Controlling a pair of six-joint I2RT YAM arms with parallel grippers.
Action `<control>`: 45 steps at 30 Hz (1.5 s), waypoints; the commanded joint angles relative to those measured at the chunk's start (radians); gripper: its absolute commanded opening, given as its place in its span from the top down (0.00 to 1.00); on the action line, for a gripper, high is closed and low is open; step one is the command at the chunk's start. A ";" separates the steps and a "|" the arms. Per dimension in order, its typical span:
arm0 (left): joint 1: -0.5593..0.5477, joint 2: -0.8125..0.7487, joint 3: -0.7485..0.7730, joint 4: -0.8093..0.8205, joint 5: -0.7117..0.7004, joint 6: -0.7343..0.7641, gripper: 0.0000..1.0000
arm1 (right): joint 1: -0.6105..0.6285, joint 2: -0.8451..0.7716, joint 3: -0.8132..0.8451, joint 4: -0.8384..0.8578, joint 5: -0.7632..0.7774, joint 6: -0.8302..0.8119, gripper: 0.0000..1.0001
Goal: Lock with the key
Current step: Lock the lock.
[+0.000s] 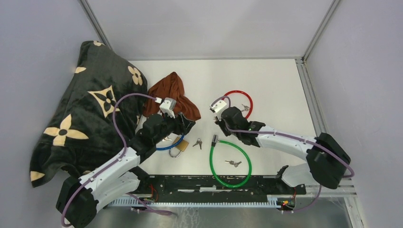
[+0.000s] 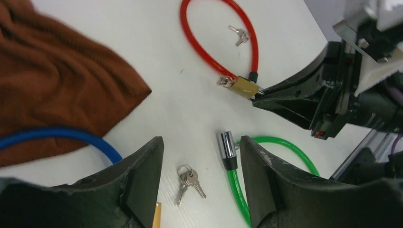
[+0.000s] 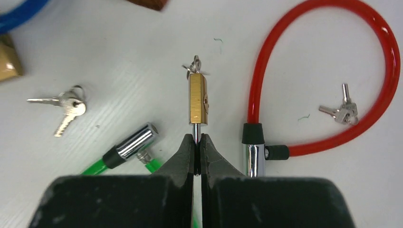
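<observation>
Brass padlock (image 3: 198,99): held above the tabletop (image 1: 266,80), key (image 3: 194,65) in its left end, just left of the red cable lock (image 3: 254,107).
Right end effector (image 3: 197,142): clamped on that padlock's shackle.
Left end effector (image 2: 200,142): fingers apart over loose keys (image 2: 188,180).

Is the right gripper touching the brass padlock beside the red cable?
Touching. The right wrist view shows the right gripper pinching the metal end that sticks out of the brass padlock.

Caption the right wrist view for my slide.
Right hand shut on a brass padlock, red cable lock beside it.
</observation>
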 commanded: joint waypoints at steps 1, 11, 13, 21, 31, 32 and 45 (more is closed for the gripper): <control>0.020 0.061 -0.059 0.075 -0.055 -0.426 0.32 | 0.063 0.057 0.073 0.021 0.187 0.015 1.00; -0.011 0.244 0.051 0.062 -0.027 -0.791 0.17 | 0.208 0.116 0.078 0.287 0.299 -0.036 1.00; -0.024 0.251 0.065 0.046 -0.030 -0.810 0.19 | 0.221 0.141 0.099 0.273 0.297 -0.042 1.00; -0.022 0.271 0.078 0.012 -0.058 -0.830 0.31 | 0.270 0.170 0.123 0.301 0.295 -0.051 1.00; -0.019 0.290 0.090 -0.035 -0.102 -0.792 0.59 | 0.365 0.171 0.144 0.299 0.336 -0.137 1.00; -0.018 0.288 0.092 -0.038 -0.102 -0.786 0.68 | 0.370 0.173 0.145 0.297 0.341 -0.143 1.00; 0.011 0.220 0.047 0.074 -0.087 -0.448 0.98 | 0.373 0.089 0.100 0.223 0.165 -0.250 0.48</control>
